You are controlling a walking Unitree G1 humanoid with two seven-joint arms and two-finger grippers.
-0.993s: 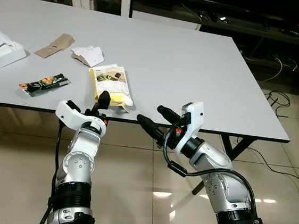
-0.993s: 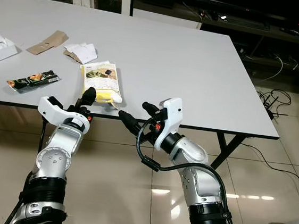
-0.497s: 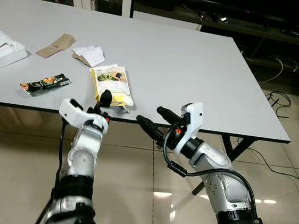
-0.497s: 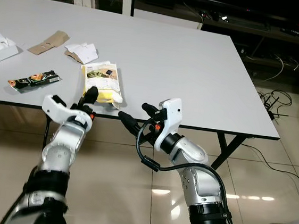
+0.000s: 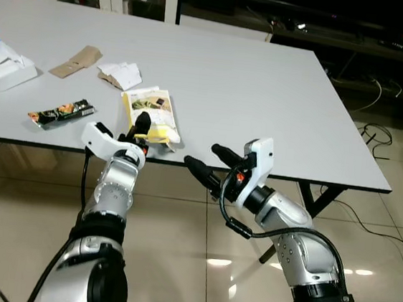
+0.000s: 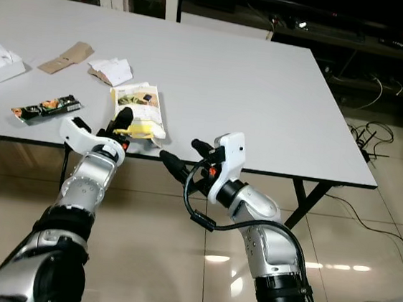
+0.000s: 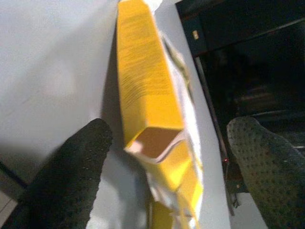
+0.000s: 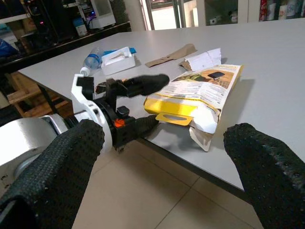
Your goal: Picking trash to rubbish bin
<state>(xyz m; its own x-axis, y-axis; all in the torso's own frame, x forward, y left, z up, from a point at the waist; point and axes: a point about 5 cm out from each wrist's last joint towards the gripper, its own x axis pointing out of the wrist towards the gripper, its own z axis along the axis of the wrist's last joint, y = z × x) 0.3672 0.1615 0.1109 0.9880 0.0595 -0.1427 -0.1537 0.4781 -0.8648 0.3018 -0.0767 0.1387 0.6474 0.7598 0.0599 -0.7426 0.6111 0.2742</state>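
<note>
Our left gripper (image 5: 140, 131) had moved up to the bench (image 5: 266, 86) edge, its fingers (image 7: 71, 181) now wide open around the yellow bag (image 5: 150, 113) but not yet holding it, while our right gripper (image 5: 204, 162) waited nearby, open and empty.

I cannot read any words or numbers here. The flat yellow and white paper bag (image 8: 199, 88) lying near the edge of my big grey table (image 5: 265, 93) has rows of tiny print on its front, but the letters are too small and fuzzy to make out. From my left wrist, the yellow side of the bag also shows fine lines of print, all blurred. The long dark snack wrapper (image 5: 60, 112) has a picture on it, and its writing is too small to read.
</note>
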